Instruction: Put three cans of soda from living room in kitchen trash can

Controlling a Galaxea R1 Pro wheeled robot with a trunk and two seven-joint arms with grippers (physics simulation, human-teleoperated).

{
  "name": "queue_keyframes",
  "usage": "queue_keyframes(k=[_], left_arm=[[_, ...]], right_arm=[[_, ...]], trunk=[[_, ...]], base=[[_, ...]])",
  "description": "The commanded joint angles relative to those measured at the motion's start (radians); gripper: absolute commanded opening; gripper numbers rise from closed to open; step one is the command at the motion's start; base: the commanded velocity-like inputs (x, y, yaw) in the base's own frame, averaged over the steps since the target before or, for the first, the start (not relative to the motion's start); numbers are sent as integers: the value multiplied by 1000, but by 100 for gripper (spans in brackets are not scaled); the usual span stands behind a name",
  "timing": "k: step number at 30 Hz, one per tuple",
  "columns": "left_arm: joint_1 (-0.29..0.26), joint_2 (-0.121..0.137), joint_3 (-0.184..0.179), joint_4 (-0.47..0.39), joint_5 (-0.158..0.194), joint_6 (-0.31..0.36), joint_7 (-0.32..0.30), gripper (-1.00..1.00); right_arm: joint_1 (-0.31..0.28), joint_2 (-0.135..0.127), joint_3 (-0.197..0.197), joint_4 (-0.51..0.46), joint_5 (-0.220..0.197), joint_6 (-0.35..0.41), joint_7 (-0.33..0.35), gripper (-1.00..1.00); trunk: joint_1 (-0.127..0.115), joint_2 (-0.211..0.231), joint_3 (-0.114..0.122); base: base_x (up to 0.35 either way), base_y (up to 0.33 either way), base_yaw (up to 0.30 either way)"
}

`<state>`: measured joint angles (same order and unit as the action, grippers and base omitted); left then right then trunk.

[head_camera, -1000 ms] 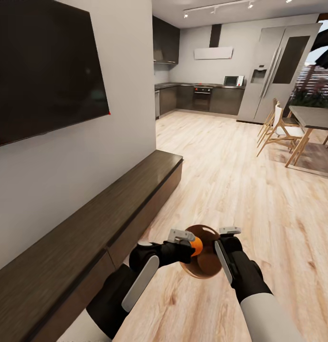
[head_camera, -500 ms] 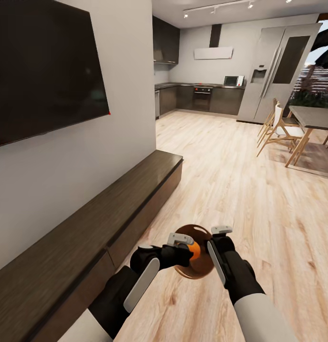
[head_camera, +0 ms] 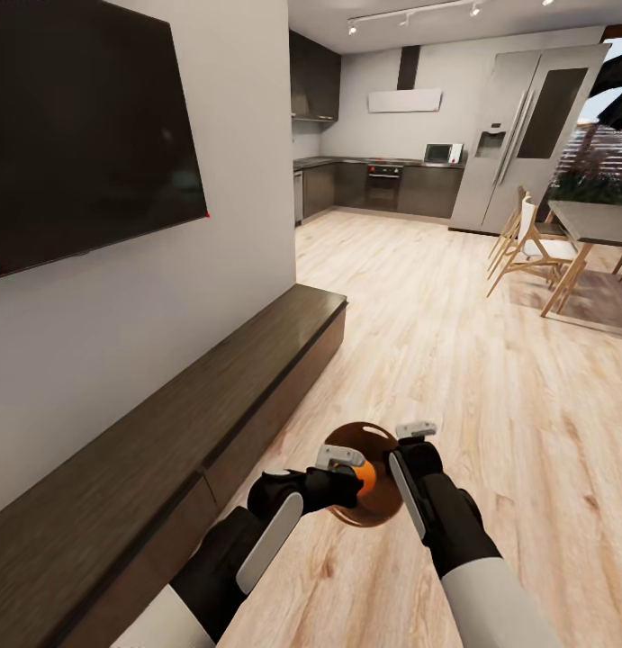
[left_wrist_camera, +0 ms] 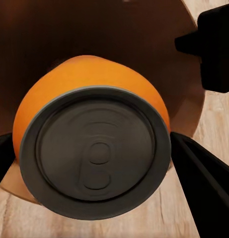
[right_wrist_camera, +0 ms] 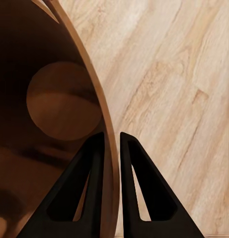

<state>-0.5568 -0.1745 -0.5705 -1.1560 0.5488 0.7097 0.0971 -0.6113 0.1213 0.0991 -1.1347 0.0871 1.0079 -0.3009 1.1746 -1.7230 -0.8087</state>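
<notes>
Dropping is the step we judge to be in hand: our left gripper (head_camera: 357, 468) grasps one orange can (head_camera: 369, 475) at the mouth of the bin (head_camera: 369, 508), which our right gripper (head_camera: 410, 443) carries above the wooden floor (head_camera: 455, 360). In the left wrist view the can (left_wrist_camera: 94, 148) shows its grey top end-on, a dark finger on each side of it, with the brown inside of the bin (left_wrist_camera: 94, 29) behind. In the right wrist view the two fingers (right_wrist_camera: 89, 188) are clenched on the thin bin wall (right_wrist_camera: 110, 163), one inside and one outside, the round bottom visible within.

We stand in the living room beside the long dark bench (head_camera: 166, 423), under the black TV (head_camera: 85, 126), well apart from the kitchen (head_camera: 383, 180) at the far end.

Next, as we see it, the can must be fully over or within the opening before the left fingers release, and the right grasp must hold firm so the thin wall does not slip or tip.

Both forearms reach forward and low, converging in front of the trunk, the left from the bench side, the right alongside the bin.
</notes>
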Motion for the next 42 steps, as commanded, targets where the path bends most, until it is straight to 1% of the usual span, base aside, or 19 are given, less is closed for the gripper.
queue_keyframes(k=[1,4,9,10,15,18,23,26,34,35,42], left_arm=[[0,0,0,5,0,-5,0,-100],[0,0,-2,42,0,-31,0,-100],[0,0,-3,63,0,-47,-1,-100],[0,0,-3,64,0,-47,-1,-100],[0,0,-3,70,0,-52,-2,-100],[0,0,-3,71,0,-63,-2,-100],[0,0,-4,75,0,-79,-2,-100],[0,0,-4,76,0,-85,-2,-100],[0,0,-5,77,-2,-88,-2,-100],[0,0,-5,77,-3,-88,-2,100],[0,0,-5,78,-4,-91,-2,100]], right_arm=[[0,0,0,-4,-2,3,4,-100],[0,1,2,-13,-3,15,7,-100],[1,1,9,-18,-3,21,9,-100],[1,1,10,-18,-4,22,9,-100],[2,2,43,-19,-4,23,10,-100],[2,3,50,-19,-4,24,10,-100],[2,14,59,-21,-4,25,11,-100],[2,17,80,-24,-4,26,11,-100],[4,18,93,-54,-4,26,11,-100],[4,18,94,-56,-4,26,11,-100],[4,18,94,-60,-4,27,11,-100]], trunk=[[0,0,0],[0,0,0],[0,0,0],[0,0,0],[0,0,0],[0,0,0],[0,0,0],[0,0,0],[0,0,0],[0,0,0],[0,0,0]], base=[[0,0,0],[0,0,0],[0,0,0],[0,0,0],[0,0,0],[0,0,0],[0,0,0],[0,0,0],[0,0,0],[0,0,0],[0,0,0]])
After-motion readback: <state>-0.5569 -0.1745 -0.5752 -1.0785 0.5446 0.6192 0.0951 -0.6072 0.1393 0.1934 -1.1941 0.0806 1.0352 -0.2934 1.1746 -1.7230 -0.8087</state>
